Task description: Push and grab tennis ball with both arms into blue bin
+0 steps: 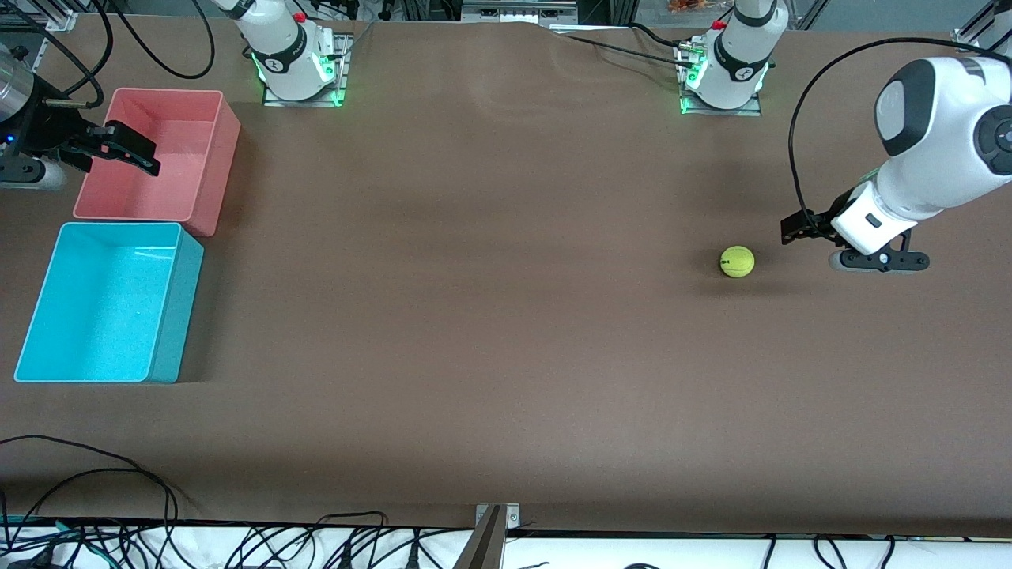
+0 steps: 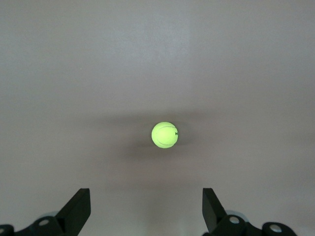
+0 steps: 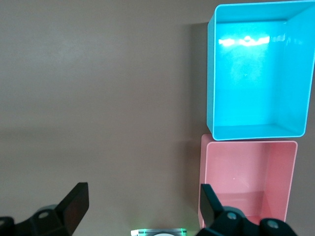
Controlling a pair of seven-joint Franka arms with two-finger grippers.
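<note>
The tennis ball (image 1: 737, 261) lies on the brown table toward the left arm's end, with a small dark mark on it. My left gripper (image 1: 797, 228) is open and empty, high above the table, beside the ball on the side of the left arm's end, apart from it. In the left wrist view the ball (image 2: 165, 134) lies ahead of the open gripper (image 2: 146, 211). The blue bin (image 1: 111, 300) stands empty at the right arm's end. My right gripper (image 1: 133, 150) is open and empty over the pink bin's outer edge. The right wrist view shows the blue bin (image 3: 251, 88) and the open gripper (image 3: 142, 206).
A pink-red bin (image 1: 158, 154) stands empty against the blue bin, farther from the front camera; it also shows in the right wrist view (image 3: 246, 182). Wide bare tabletop (image 1: 474, 276) lies between the ball and the bins. Cables (image 1: 118, 490) hang along the table's near edge.
</note>
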